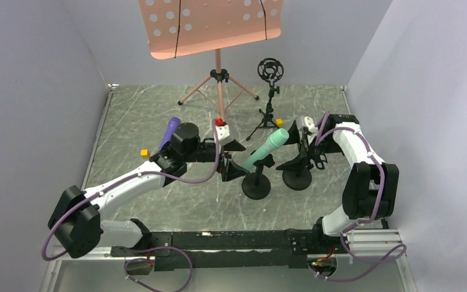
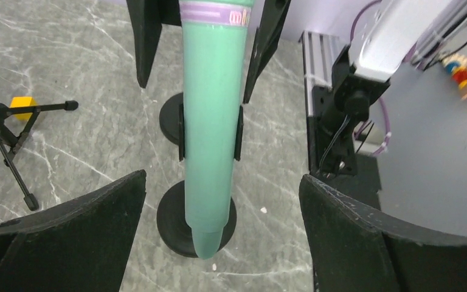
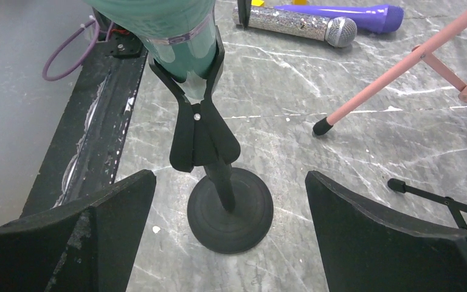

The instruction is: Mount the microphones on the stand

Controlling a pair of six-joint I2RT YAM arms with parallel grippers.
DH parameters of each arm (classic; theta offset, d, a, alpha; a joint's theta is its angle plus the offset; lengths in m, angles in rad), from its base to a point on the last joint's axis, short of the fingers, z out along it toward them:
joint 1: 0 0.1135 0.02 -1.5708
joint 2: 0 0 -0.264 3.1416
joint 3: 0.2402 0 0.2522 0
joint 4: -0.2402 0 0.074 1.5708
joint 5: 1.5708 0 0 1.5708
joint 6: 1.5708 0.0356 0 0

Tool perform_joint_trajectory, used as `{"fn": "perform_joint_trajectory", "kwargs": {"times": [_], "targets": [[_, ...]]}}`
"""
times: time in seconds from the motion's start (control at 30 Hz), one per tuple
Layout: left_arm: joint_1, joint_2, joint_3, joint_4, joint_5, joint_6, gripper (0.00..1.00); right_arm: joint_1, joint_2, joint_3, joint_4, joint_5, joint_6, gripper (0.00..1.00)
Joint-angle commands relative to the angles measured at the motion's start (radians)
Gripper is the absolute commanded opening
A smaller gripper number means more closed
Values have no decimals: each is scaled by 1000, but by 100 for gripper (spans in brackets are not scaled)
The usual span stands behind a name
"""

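My left jaws and right jaws are both spread wide and grip nothing. Between them the mint green microphone [image 1: 267, 149] sits tilted in the clip of a black stand [image 1: 256, 185]. At its 10 o'clock the purple microphone [image 1: 170, 131] and the silver microphone [image 3: 298, 21] lie side by side on the grey marble table [image 1: 146, 115]. At 12 o'clock stand a pink music stand [image 1: 218, 73] and a black shock mount [image 1: 271, 69]. The walls are pale grey.

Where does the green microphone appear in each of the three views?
Top external: the green microphone is at the centre, leaning on its stand.
Left wrist: the microphone runs down the middle from the top edge.
Right wrist: only its upper part shows, top left, held in the clip.
Shared landmark: the stand's round black base.
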Motion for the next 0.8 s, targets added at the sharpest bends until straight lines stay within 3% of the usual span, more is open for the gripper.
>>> {"fn": "perform_joint_trajectory", "kwargs": {"times": [0.0, 0.33, 0.67, 0.77], "targets": [[-40, 72, 104, -79, 32, 191, 99, -5, -32, 20, 3, -15, -24, 100], [-104, 211, 212, -72, -19, 218, 99, -6, -32, 14, 3, -17, -33, 100], [-126, 241, 251, -102, -77, 179, 72, -6, -35, 11, 2, -17, -35, 100], [-127, 241, 264, -123, -96, 164, 60, -5, -35, 9, 3, -17, -34, 100]]}}
